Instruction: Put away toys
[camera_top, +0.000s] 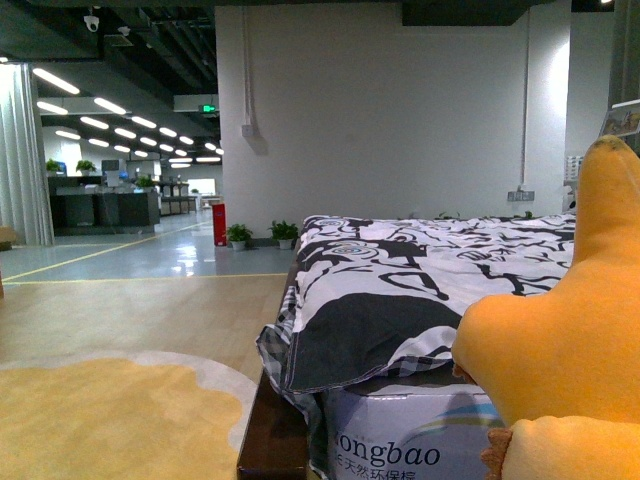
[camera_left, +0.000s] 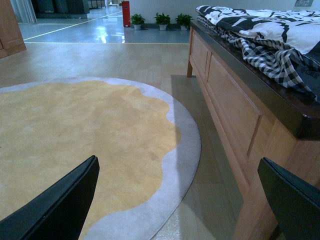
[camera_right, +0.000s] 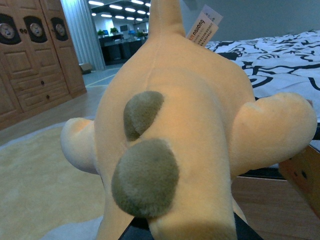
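Orange-yellow plush animal (camera_top: 560, 350) fills the front view at 4 o'clock, raised just beside the bed (camera_top: 400, 290) with its black-and-white quilt (camera_top: 430, 260). The mattress's white printed side shows at 6 o'clock. On the plush animal's lower end the right gripper (camera_right: 187, 231) is clamped, 2 grey-brown patches (camera_right: 145, 175) facing its camera. Above the yellow rug (camera_left: 75, 130), the left gripper (camera_left: 172, 210) hangs with fingers (camera_left: 55, 205) wide apart, holding nothing.

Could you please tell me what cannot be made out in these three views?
Orange-yellow plush toy: front view, cut off by right and bottom edges; no face shows.
Right claw: right wrist view, hidden beneath the toy; grip unconfirmed.
White paper tag: right wrist view, print too small.
White printed mattress side: front view, lettering's start covered by black-and-white quilt.
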